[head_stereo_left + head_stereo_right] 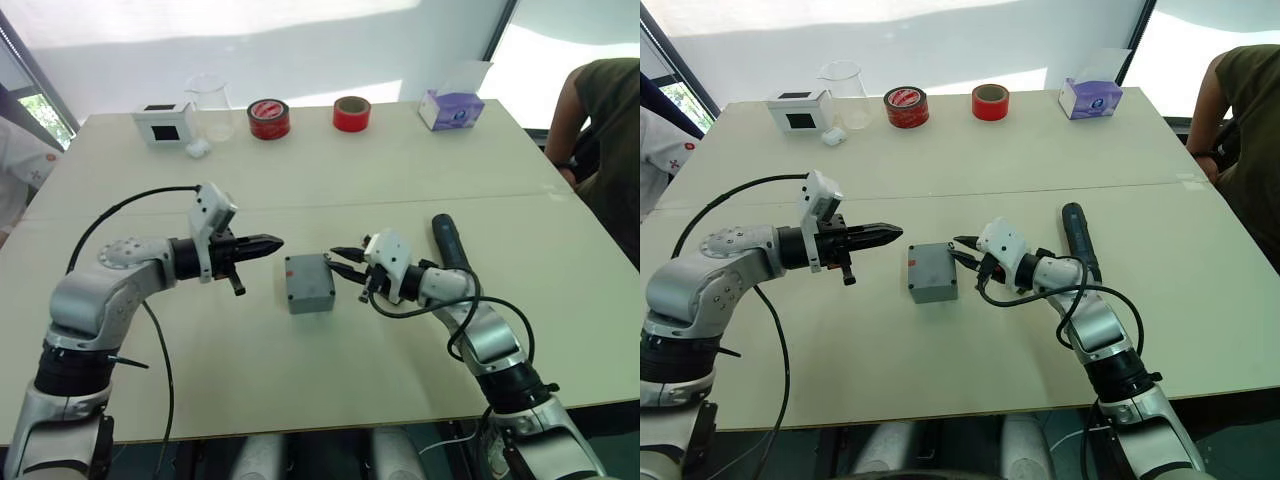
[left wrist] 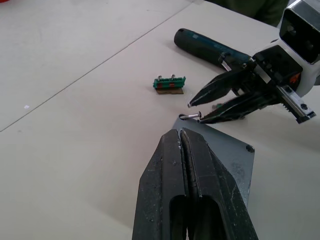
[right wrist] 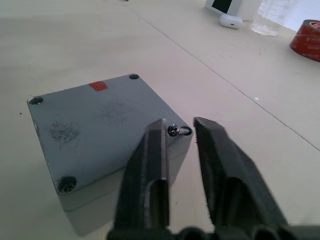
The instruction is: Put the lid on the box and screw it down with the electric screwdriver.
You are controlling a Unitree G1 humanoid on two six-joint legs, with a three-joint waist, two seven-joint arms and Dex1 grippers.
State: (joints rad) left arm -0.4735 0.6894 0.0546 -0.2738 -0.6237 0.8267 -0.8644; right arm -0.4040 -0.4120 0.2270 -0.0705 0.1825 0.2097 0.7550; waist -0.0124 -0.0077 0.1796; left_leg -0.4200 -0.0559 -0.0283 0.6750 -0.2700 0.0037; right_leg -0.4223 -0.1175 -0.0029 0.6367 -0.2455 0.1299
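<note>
Tabletop: right pincer [image 3: 180, 131] parted around screw [image 3: 173, 130] at lid [image 3: 100, 120] corner; left pincer [image 2: 182, 145] closed, empty

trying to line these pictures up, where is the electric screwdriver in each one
Left eye view: electric screwdriver lies right of centre, behind the right forearm.
Right eye view: same spot, right of the box.
Left wrist view: near the top, behind the right end effector.
Right wrist view: not in it.
Shared landmark: the box, in all four.
</note>
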